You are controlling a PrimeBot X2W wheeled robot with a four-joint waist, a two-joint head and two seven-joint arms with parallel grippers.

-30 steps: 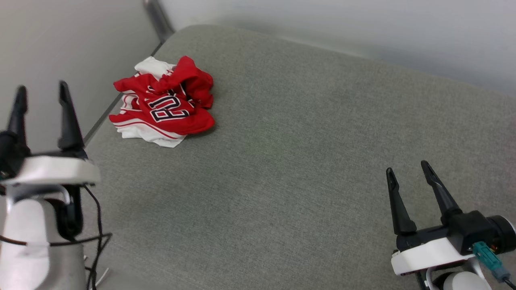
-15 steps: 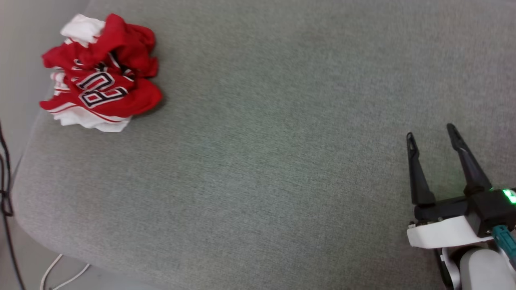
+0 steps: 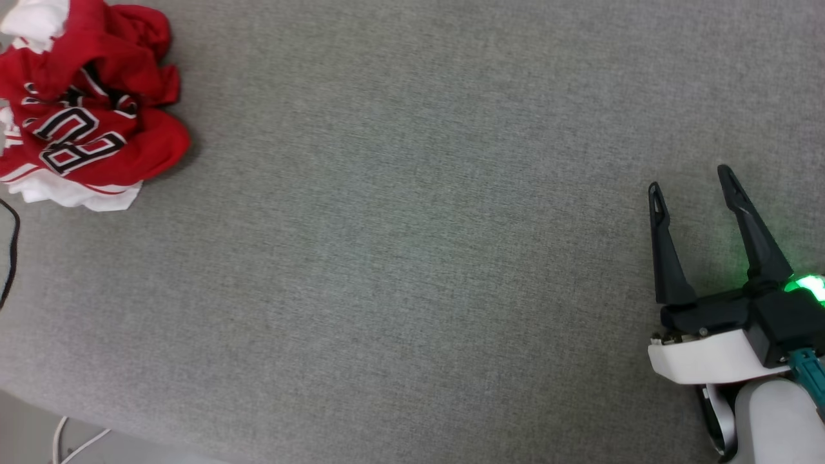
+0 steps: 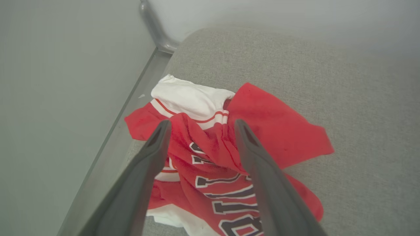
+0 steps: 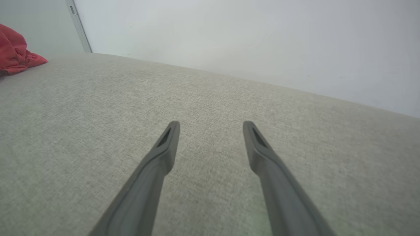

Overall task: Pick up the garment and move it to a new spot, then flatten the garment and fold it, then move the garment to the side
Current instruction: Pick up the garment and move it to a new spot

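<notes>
The garment [image 3: 90, 103] lies crumpled in a heap at the far left of the grey cushion [image 3: 412, 258], red with white sleeve parts and black white-outlined lettering. In the left wrist view the garment [image 4: 226, 157] sits just beyond and under my left gripper [image 4: 200, 126], whose two fingers stand open above it, not touching as far as I can see. My right gripper [image 3: 689, 177] is open at the lower right, far from the garment, with nothing between its fingers. The right wrist view shows my right gripper [image 5: 211, 126] over bare cushion and a red edge of the garment [image 5: 16, 52] at far left.
The cushion's left edge [image 4: 131, 131] runs beside a pale side wall with a metal strip [image 4: 108, 154]. A pale wall [image 5: 229, 39] rises behind the cushion. A black cable [image 3: 8, 258] and white cable [image 3: 77, 441] lie at the left and lower-left margins.
The head camera has swung right and down, so the garment now sits at the picture's top-left corner and my left gripper has left that view. Both grippers stay open.
</notes>
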